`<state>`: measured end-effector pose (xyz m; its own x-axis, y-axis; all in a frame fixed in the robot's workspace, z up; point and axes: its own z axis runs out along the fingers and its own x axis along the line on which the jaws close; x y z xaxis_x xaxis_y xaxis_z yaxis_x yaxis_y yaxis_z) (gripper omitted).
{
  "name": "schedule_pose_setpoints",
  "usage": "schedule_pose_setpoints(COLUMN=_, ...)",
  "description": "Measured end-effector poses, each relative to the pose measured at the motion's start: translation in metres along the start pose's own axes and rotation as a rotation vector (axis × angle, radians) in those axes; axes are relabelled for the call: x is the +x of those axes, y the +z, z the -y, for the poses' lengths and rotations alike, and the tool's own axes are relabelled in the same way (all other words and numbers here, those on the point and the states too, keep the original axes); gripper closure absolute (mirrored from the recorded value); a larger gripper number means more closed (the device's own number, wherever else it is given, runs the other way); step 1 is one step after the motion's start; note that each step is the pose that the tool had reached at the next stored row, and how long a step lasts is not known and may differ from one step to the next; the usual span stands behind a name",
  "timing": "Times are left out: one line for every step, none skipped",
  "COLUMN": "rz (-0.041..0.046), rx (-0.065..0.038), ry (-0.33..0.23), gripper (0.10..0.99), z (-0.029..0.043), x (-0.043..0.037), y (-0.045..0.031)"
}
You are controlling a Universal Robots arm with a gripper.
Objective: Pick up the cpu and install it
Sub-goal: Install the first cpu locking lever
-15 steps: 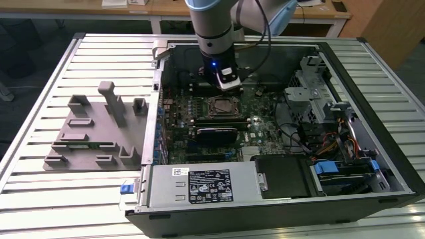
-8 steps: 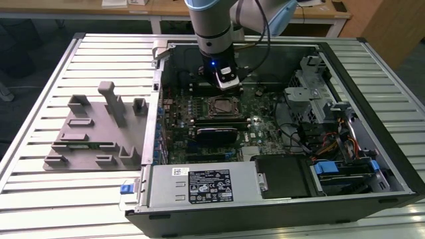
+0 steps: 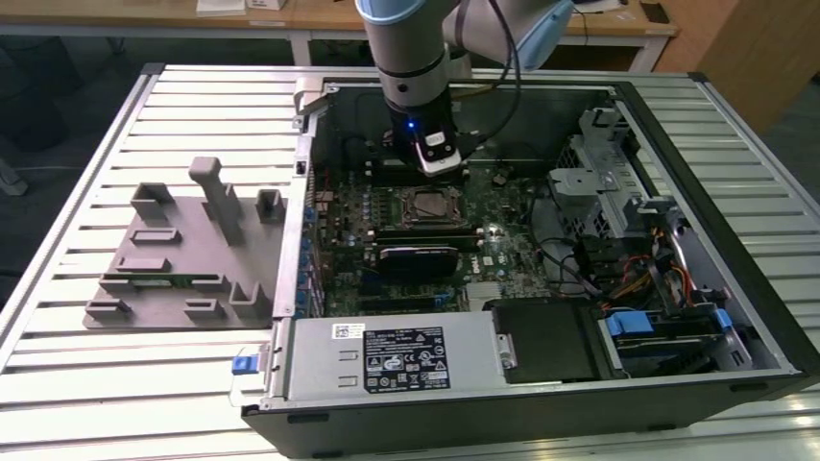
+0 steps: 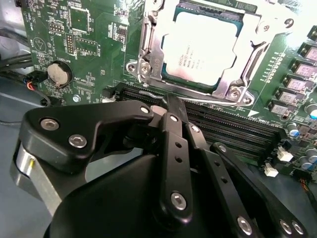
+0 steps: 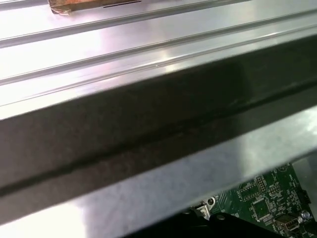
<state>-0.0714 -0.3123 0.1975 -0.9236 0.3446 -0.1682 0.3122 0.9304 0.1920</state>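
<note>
The cpu [image 4: 199,45] is a flat square chip with a silver top. It lies inside the metal socket frame [image 4: 148,54] on the green motherboard [image 4: 89,44], and in the exterior view the cpu [image 3: 421,204] sits mid-board within the open computer case [image 3: 307,192]. My gripper [image 4: 174,105] hangs just beside the socket, above the memory slots [image 4: 233,126]. Its black fingers [image 4: 171,148] are pressed together with nothing between them and do not touch the chip. From outside, the gripper [image 3: 439,165] is slightly behind the socket.
A grey fixture block [image 3: 180,254] stands on the slatted metal table at the exterior view's left. The case holds a power supply [image 3: 384,357] at the front, and drive bays and cables [image 3: 615,221] at the exterior view's right. The case wall [image 5: 148,119] passes close by.
</note>
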Motion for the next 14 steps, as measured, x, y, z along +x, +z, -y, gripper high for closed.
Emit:
schedule_pose_setpoints(rz=0.0004, rx=0.001, ry=0.0, gripper=0.98, z=0.0001, x=0.0001, y=0.0005)
schedule_pose_setpoints(rz=0.0008, rx=0.002, ry=0.0, gripper=0.98, z=0.0002, x=0.0002, y=0.0011)
schedule_pose_setpoints(rz=0.0012, rx=0.003, ry=0.0, gripper=0.98, z=0.0003, x=0.0003, y=0.0015)
schedule_pose_setpoints(rz=0.0017, rx=0.004, ry=0.0, gripper=0.98, z=0.0004, x=0.0004, y=0.002)
schedule_pose_setpoints(rz=0.0022, rx=0.005, ry=0.0, gripper=0.98, z=0.0005, x=0.0004, y=0.0024)
schedule_pose_setpoints(rz=0.0028, rx=0.007, ry=0.0, gripper=0.98, z=0.0005, x=0.0005, y=0.0028)
schedule_pose_setpoints(rz=0.0035, rx=0.008, ry=-0.001, gripper=0.98, z=0.0006, x=0.0006, y=0.0031)
schedule_pose_setpoints(rz=0.0041, rx=0.01, ry=-0.001, gripper=0.98, z=0.0007, x=0.0006, y=0.0035)
schedule_pose_setpoints(rz=0.0048, rx=0.012, ry=-0.001, gripper=0.98, z=0.0007, x=0.0007, y=0.0037)
schedule_pose_setpoints(rz=0.0055, rx=0.013, ry=-0.001, gripper=0.98, z=0.0008, x=0.0007, y=0.0041)
schedule_pose_setpoints(rz=0.0059, rx=0.014, ry=-0.002, gripper=0.98, z=0.001, x=0.0008, y=0.0046)
schedule_pose_setpoints(rz=0.0063, rx=0.015, ry=-0.002, gripper=0.98, z=0.001, x=0.0009, y=0.0053)
schedule_pose_setpoints(rz=0.0064, rx=0.015, ry=-0.002, gripper=0.98, z=0.0011, x=0.001, y=0.0059)
schedule_pose_setpoints(rz=0.0065, rx=0.015, ry=-0.002, gripper=0.98, z=0.0012, x=0.0011, y=0.0061)
